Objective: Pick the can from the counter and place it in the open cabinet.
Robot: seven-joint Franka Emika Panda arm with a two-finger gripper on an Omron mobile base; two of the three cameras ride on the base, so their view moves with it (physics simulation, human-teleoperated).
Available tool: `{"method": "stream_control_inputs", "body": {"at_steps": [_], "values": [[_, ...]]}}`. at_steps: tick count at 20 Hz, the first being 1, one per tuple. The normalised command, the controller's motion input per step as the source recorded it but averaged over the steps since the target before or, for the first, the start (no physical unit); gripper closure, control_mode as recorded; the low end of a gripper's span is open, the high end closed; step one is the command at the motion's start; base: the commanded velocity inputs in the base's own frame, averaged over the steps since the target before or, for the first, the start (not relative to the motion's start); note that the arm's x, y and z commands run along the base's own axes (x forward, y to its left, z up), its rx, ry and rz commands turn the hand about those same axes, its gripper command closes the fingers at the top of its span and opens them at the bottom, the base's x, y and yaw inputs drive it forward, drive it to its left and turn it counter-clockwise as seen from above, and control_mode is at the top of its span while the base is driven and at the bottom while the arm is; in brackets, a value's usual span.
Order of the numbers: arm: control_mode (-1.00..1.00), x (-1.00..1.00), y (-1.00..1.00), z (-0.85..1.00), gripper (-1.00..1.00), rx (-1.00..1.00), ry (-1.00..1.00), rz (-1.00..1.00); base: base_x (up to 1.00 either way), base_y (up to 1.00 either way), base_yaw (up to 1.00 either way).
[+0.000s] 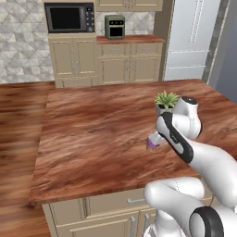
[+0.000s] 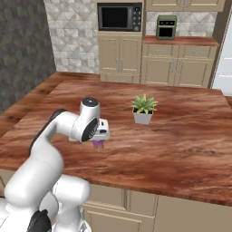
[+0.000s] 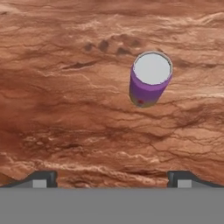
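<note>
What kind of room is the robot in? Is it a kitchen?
Yes, it looks like a kitchen, a computer-drawn one. There is a microwave built in over beige cabinets, a big white fridge, and a wide wooden counter with a small purple can standing on it.

Before me the wood-grain table (image 2: 190,149) carries the purple can (image 3: 150,79) centre-frame and a potted plant (image 2: 143,108) beyond it.
</note>
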Motion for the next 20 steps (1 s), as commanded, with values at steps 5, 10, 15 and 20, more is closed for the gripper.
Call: {"method": "stream_control_inputs", "body": {"at_steps": [5,10,15,20], "values": [[-1.00,0.18,-0.17,-0.09,-1.00,0.00,0.06,0.00,0.00,0.00,0.00],[-1.00,0.30,0.00,-0.01,-1.00,0.00,0.08,0.00,0.00,0.00,0.00],[-1.00,0.34,0.00,-0.02,-1.00,0.00,0.10,0.00,0.00,0.00,0.00],[-1.00,0.32,0.00,-0.13,-1.00,0.00,0.11,0.00,0.00,0.00,0.00]]}}
